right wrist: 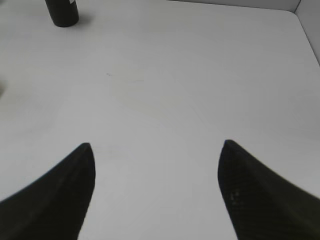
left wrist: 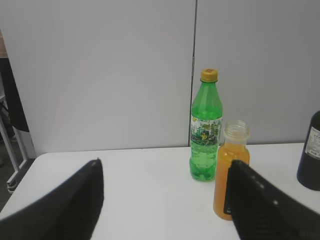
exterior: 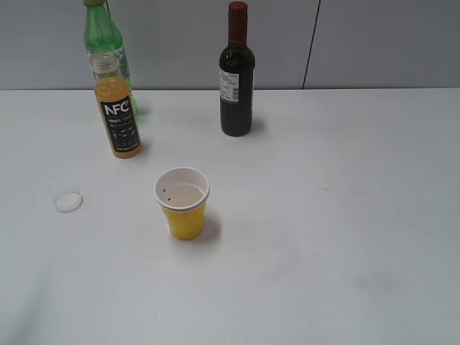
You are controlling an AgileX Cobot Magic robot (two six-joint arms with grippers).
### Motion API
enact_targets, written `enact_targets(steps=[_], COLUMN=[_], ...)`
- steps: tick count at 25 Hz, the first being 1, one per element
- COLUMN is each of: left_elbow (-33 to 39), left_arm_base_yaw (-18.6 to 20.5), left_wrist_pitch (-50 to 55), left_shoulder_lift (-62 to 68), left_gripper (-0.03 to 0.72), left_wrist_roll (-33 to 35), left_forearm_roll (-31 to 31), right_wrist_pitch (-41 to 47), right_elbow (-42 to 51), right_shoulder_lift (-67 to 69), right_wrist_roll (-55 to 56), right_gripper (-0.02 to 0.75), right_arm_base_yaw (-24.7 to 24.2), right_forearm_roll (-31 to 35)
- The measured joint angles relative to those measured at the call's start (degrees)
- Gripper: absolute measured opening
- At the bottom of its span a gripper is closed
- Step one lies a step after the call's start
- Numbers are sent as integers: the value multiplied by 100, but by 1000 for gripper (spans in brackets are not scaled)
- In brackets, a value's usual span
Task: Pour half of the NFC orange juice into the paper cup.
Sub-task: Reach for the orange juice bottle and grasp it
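The NFC orange juice (exterior: 118,108) stands upright and uncapped at the back left of the white table, full of orange liquid nearly to the neck. It also shows in the left wrist view (left wrist: 228,172), partly behind my right-hand finger. The yellow paper cup (exterior: 183,203) stands upright near the middle, white inside, with a couple of dark specks. My left gripper (left wrist: 165,167) is open and empty, well above the table, short of the juice bottle. My right gripper (right wrist: 156,145) is open and empty above bare table. Neither gripper shows in the exterior view.
A taller green plastic bottle (exterior: 106,43) with a yellow cap stands just behind the juice. A dark wine bottle (exterior: 236,72) with a red capsule stands at the back centre. A white bottle cap (exterior: 69,202) lies left of the cup. A grey wall backs the table.
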Motion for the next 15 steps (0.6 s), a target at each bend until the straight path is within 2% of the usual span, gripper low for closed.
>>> enact_targets(steps=[10, 12, 15], left_elbow=[10, 20, 20], left_arm_base_yaw=[0, 0, 0], left_wrist_pitch=[-1963, -2452, -3185], left_shoulder_lift=[2320, 2813, 3508], left_gripper=[590, 590, 590], left_wrist_roll=[-14, -191, -877], left_forearm_roll=[88, 308, 1172], right_wrist_pitch=[0, 0, 0], right_elbow=[0, 0, 0], right_shoulder_lift=[0, 0, 0], right_wrist_roll=[0, 0, 0], right_gripper=[577, 577, 577], right_arm_base_yaw=[0, 0, 0], right_forearm_roll=[5, 5, 5])
